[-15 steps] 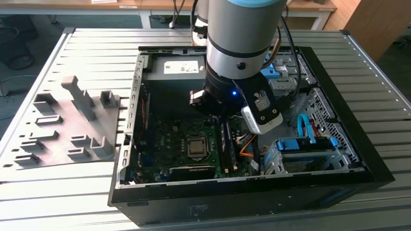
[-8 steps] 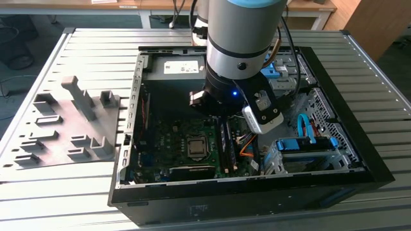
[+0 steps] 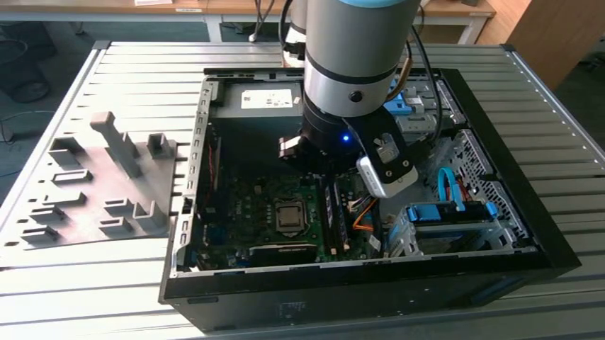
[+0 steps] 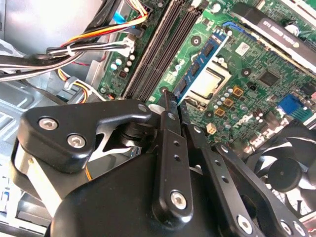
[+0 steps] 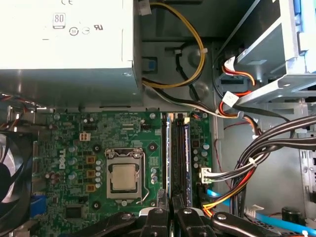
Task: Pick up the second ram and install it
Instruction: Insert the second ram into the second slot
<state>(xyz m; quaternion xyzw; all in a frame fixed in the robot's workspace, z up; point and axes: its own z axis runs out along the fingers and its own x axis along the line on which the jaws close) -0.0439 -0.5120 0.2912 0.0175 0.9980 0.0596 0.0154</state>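
Note:
The second ram (image 4: 202,61) is a thin blue board with black chips, and my gripper (image 4: 174,98) is shut on one end of it. In the second wrist view it hangs over the green motherboard (image 4: 256,84), between the processor socket and the dark memory slots (image 4: 158,49). In the first wrist view I see the second ram (image 5: 168,158) edge-on, running lengthwise along the memory slots (image 5: 178,158) from my gripper (image 5: 171,213). In the exterior view the arm's wrist (image 3: 345,134) stands low inside the open computer case (image 3: 189,212).
The power supply (image 5: 64,39) borders the board at one end. The processor socket (image 5: 123,177) lies beside the slots, with a fan (image 4: 291,163) further off. Cable bundles (image 5: 256,148) and a drive cage (image 3: 454,212) crowd the slots' other side. A grey moulded tray (image 3: 95,184) lies outside the case.

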